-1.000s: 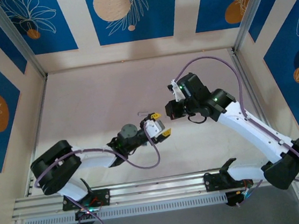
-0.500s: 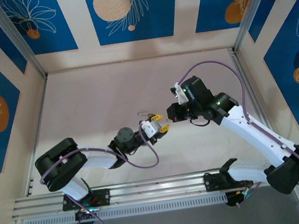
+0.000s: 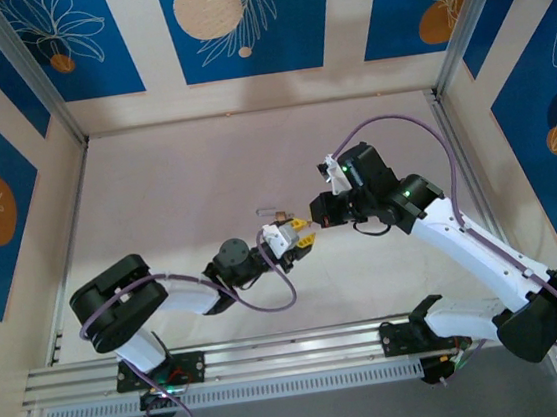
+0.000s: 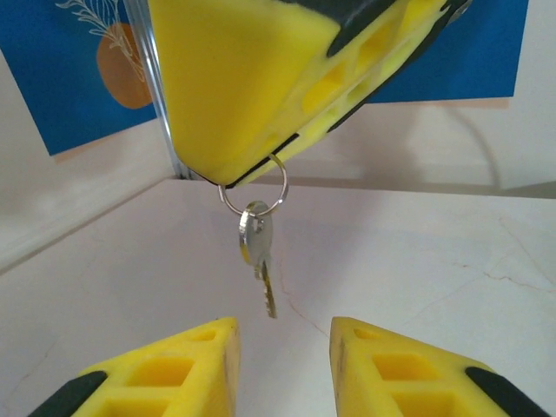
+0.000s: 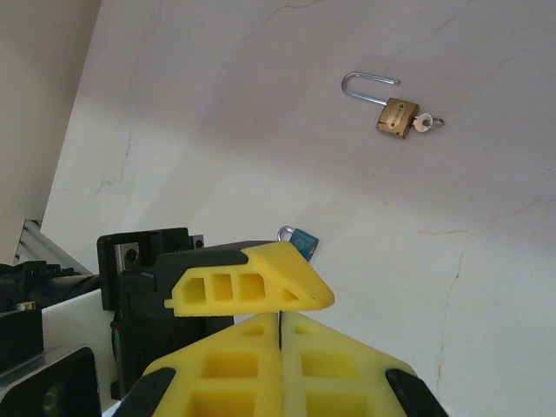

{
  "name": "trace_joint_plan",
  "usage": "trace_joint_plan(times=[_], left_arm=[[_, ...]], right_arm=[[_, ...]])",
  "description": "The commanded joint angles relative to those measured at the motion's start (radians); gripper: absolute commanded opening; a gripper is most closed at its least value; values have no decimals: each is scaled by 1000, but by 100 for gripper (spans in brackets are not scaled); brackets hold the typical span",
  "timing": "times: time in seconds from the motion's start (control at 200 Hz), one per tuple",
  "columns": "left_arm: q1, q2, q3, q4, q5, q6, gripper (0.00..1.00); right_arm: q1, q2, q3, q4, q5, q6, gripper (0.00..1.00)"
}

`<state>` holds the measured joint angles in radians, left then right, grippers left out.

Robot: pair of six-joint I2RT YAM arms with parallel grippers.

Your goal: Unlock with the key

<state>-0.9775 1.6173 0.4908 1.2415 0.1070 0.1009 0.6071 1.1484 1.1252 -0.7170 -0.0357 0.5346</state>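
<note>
Two grippers meet above table. Right gripper clamped tight on ring, so key dangles free, blade down. Left gripper waits just beneath, jaws parted either side of blade, nothing gripped. Likely handover, for firmer hold on key itself. Padlock lies apart on table, so insertion not yet begun.
</note>
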Motion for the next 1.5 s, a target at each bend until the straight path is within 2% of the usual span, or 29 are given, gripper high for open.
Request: trace_joint_plan(times=[0.0, 0.67, 0.955, 1.226, 1.361, 1.496], left_arm=[[-3, 5, 4, 55, 41, -43, 30], [-3, 13, 2, 85, 41, -78, 26], [-2, 18, -3, 89, 46, -73, 8], [-1, 15, -8, 78, 53, -67, 1], [-2, 15, -10, 73, 51, -67, 1], [-2, 18, -12, 72, 45, -68, 11]], right_arm=[[-6, -12, -15, 5, -32, 15, 1], [-6, -12, -37, 21, -49, 25, 1], [-9, -15, -38, 21, -40, 25, 0], [-15, -24, -42, 27, -32, 29, 0], [-17, -29, -42, 26, -28, 29, 0], [-17, -29, -34, 28, -40, 29, 0]])
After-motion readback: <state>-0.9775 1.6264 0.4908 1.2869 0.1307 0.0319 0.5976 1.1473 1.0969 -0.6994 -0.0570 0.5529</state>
